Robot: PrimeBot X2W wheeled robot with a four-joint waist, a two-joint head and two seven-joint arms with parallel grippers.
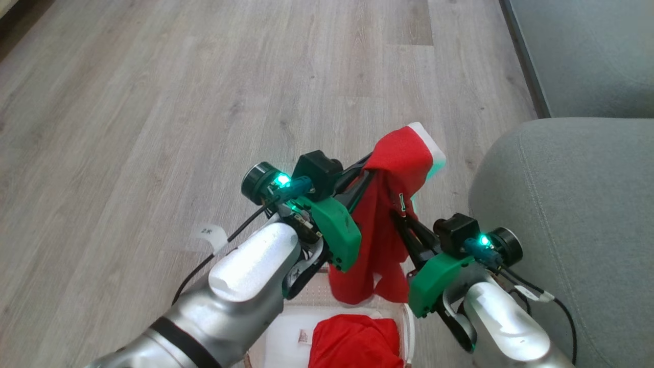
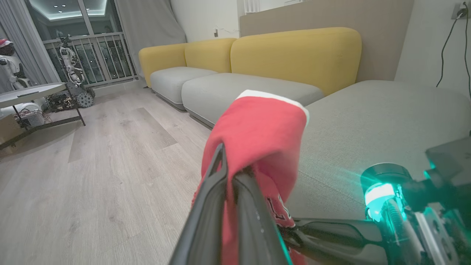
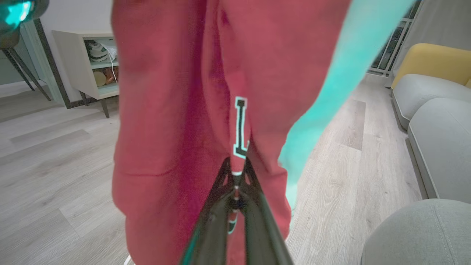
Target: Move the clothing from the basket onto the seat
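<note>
A red garment [image 1: 388, 204] with white trim hangs above the basket [image 1: 319, 291], held up by both arms. My left gripper [image 1: 369, 164] is shut on its upper fold, seen close in the left wrist view, where the left gripper [image 2: 233, 162] pinches the red cloth [image 2: 261, 129]. Lower on the same garment, my right gripper [image 1: 397, 215] is shut on a fold. In the right wrist view the right gripper [image 3: 235, 167] pinches the cloth [image 3: 173, 110] just under a printed letter. A second red garment [image 1: 355, 342] lies in the basket. The grey-green seat [image 1: 562, 204] is just to the right.
Pale wooden floor [image 1: 204, 102] stretches ahead and to the left. More grey cushions with yellow backs [image 2: 294, 55] line the wall. A low table [image 2: 33, 92] and a shelf unit [image 3: 92, 66] stand farther off. A cable with a paper tag [image 1: 210, 236] hangs by my left forearm.
</note>
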